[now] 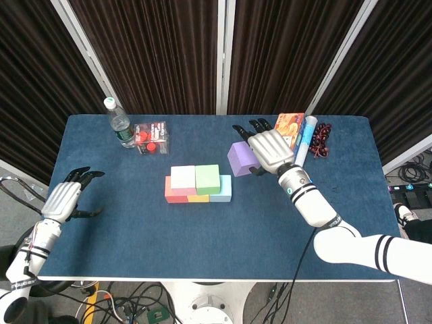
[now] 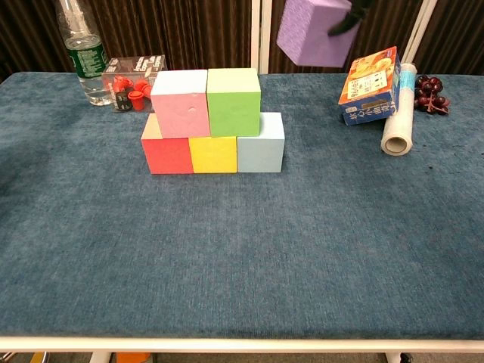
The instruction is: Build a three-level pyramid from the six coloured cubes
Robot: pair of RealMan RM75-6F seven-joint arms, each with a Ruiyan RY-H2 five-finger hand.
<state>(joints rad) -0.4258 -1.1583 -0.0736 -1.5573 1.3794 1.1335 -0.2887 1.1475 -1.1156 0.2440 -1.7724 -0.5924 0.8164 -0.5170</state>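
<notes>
Right hand gripping purple cube, fingers wrapped over its top and far side. Cube lifted clear of the table, slightly tilted, right of the stack and toward the far edge; in the chest view, seen at the top of frame with only dark fingertips visible.

Stack near the table centre: red cube, yellow cube and light blue cube side by side, touching, as bottom row. Pink cube and green cube set on top, touching each other. Nothing on the third level.

Left hand over the near left corner of the table, holding nothing, fingers spread and slightly curled.

Along the far edge: water bottle and clear box of red pieces toward the left corner; snack box, white roll and dark berries toward the right corner.
</notes>
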